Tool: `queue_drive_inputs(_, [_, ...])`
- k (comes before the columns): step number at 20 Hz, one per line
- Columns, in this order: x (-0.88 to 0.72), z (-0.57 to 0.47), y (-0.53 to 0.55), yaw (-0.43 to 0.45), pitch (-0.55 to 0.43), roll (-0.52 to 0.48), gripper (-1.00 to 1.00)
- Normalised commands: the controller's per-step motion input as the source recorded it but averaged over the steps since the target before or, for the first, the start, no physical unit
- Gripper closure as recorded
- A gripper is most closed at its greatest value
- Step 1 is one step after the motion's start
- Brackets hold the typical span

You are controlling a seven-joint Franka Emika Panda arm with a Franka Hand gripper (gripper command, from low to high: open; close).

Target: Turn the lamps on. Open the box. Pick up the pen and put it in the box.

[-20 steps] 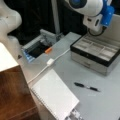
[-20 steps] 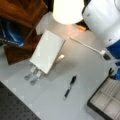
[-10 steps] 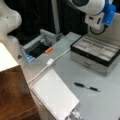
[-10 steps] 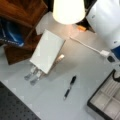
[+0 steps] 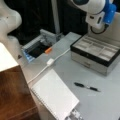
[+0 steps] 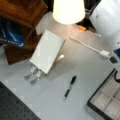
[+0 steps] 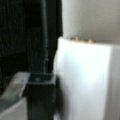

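1. The large flat rectangular box (image 5: 96,56) with a black rim, silver-grey sides and beige compartmented lining stands open at a front view's right; its raised lid (image 5: 113,27) leans back behind it. A corner of the same box (image 6: 106,101) shows at a front view's bottom right.
2. The slim black pen (image 5: 87,87) with a thin silvery middle lies flat on the grey bench (image 5: 105,105), near the box's front side but apart from it. It also lies (image 6: 69,87) on the bench (image 6: 82,65) just left of the box corner, touched by nothing.
3. The cream-white lampshade (image 6: 68,10) at a front view's top glows brightly, so that lamp is lit.
4. The white and blue robot arm (image 5: 96,11) hangs above the open box at a front view's top right. I cannot tell whether the claw is released or clenched.
5. The wrist view shows a pale upright surface (image 7: 85,82) close ahead, a dark post (image 7: 43,35) to its left and a claw finger with a black pad at the lower left.
6. A white cable with an inline switch (image 5: 50,62) runs across the bench between the box and a white spiral-bound notepad (image 5: 55,96).
7. A brown wooden block (image 5: 13,92) stands at a front view's bottom left.
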Motion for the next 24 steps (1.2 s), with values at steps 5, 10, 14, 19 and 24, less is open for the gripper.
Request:
queue_drive_inputs(5, [0.32,0.08,0.10,0.013,0.056,-0.072,-1.00])
queue_drive_inputs(10, [0.17,0.13,0.08,0.047,0.058,-0.065,-1.00])
queue_drive_inputs(14, [0.07,0.12,0.09,0.046,0.045,-0.066,-1.00])
queue_drive_inputs(19, [0.00,0.08,0.16,0.034,0.032,-0.058,-1.00])
queue_drive_inputs(24, [-0.09,0.02,0.27,0.010,0.010,-0.060,-1.00])
